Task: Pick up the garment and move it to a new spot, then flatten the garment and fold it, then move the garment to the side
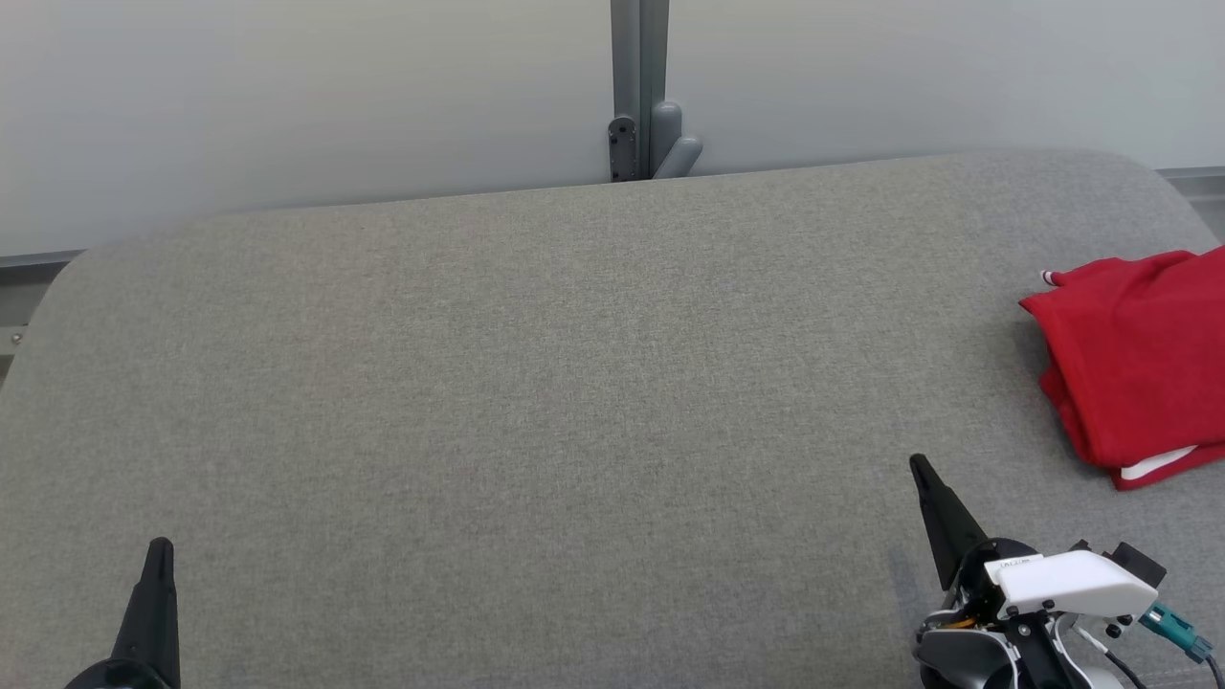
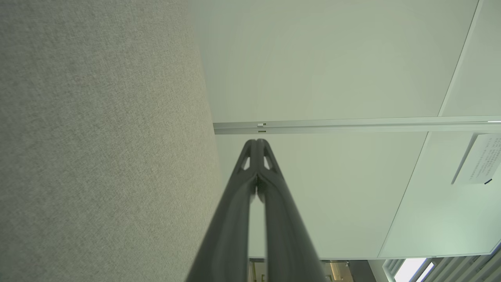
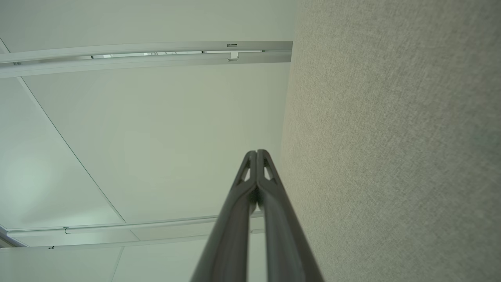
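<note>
Two grippers, the left gripper (image 1: 159, 547) at 7 o'clock and the right gripper (image 1: 921, 464) at 5 o'clock, are pinched closed and empty. One red garment (image 1: 1139, 364) lies at 3 o'clock on the grey table (image 1: 536, 383). One wall notice (image 2: 479, 158) has print too small to read.

1. Worktop (image 1: 536, 383): grey woven cloth, matt, slightly rough.
2. Garment (image 1: 1139, 364): soft red cloth, matt, with white trim.
3. Left claw (image 2: 256, 141) and right claw (image 3: 256, 152): dark, smooth plastic fingers with a dull sheen.
4. Post (image 1: 639, 86) behind: grey painted metal, smooth.
5. Wall panels (image 1: 287, 96): pale, smooth, matt.
</note>
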{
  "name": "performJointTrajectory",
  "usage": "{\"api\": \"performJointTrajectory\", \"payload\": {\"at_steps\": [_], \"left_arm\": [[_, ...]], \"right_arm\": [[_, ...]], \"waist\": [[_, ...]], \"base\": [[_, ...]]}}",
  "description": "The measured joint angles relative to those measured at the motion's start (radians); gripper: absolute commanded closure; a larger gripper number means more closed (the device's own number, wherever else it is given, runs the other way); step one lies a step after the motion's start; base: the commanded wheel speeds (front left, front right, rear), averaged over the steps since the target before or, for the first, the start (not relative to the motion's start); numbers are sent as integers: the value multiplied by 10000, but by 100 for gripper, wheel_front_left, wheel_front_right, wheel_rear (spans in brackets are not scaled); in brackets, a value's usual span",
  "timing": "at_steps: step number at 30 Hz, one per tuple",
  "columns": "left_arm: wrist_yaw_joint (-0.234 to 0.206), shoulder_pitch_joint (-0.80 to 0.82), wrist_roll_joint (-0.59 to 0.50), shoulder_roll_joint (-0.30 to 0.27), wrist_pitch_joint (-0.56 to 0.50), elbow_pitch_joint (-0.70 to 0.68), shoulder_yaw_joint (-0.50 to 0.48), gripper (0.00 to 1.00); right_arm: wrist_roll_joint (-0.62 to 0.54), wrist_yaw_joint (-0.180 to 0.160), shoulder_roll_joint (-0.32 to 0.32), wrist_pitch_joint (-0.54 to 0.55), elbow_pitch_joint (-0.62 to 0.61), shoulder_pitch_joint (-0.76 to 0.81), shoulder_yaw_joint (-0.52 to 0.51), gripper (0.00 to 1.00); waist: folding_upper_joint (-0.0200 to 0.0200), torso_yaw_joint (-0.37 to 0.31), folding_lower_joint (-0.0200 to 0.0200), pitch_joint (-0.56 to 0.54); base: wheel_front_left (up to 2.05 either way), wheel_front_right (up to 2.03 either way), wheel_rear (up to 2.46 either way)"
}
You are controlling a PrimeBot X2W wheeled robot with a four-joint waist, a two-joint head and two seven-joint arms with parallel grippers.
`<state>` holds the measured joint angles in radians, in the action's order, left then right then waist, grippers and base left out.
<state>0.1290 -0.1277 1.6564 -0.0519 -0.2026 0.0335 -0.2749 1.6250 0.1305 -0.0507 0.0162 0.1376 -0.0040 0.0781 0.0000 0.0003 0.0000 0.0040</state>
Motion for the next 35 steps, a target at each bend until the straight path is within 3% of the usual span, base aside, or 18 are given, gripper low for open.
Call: {"api": "performJointTrajectory", "payload": {"at_steps": [35], "left_arm": [[0,4,0,10,-17,2,-15,100]], "right_arm": [[-2,0,8,2,2,0,-8,100]], "waist": [[0,0,0,0]], "base": [[0,0,0]]}}
